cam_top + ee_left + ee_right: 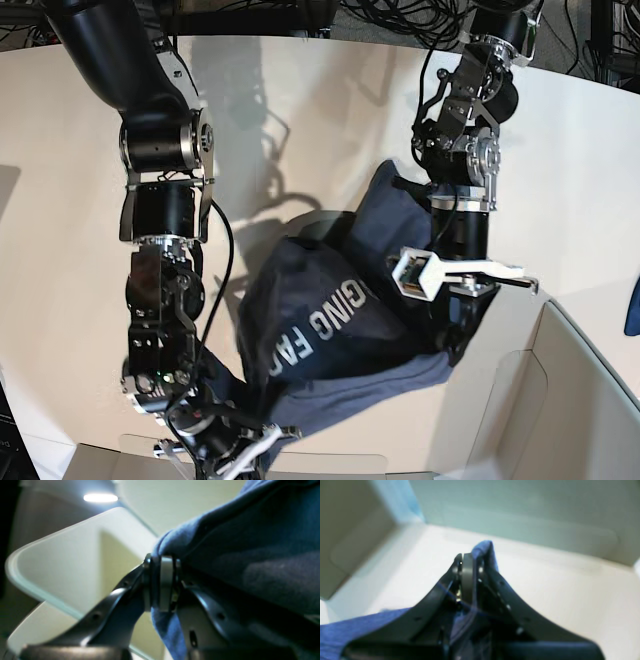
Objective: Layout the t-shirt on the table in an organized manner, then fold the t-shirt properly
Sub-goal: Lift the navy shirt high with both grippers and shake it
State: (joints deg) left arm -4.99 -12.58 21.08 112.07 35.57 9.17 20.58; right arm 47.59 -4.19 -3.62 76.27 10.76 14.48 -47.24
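The t-shirt [330, 340] hung between the two arms above the counter [300, 110], gathered and creased, not spread flat. In the base view its pale block letters were partly visible on the dark cloth, and the lower hem sagged toward the near edge of the counter.

The left gripper [161, 585] had its jaws clenched on a fold of the t-shirt [250, 555]. In the left wrist view the cloth was bunched over the tips, and a narrow strip of it hung down below them. The fabric filled the right side of that view.

The right gripper [467, 565] also had its jaws pressed together on the t-shirt [485, 548]; a small blue peak of cloth stood up just beside the tips, and more cloth passed under the gripper at the lower left of the right wrist view.

In the base view the right gripper [235, 450] was low at the near edge, touching the hem. The left gripper was in view at the right of the cloth there.

A grey-beige box wall [560, 390] stood at the right, just beside the hanging shirt. Black cables [400, 15] lay at the far edge of the counter.
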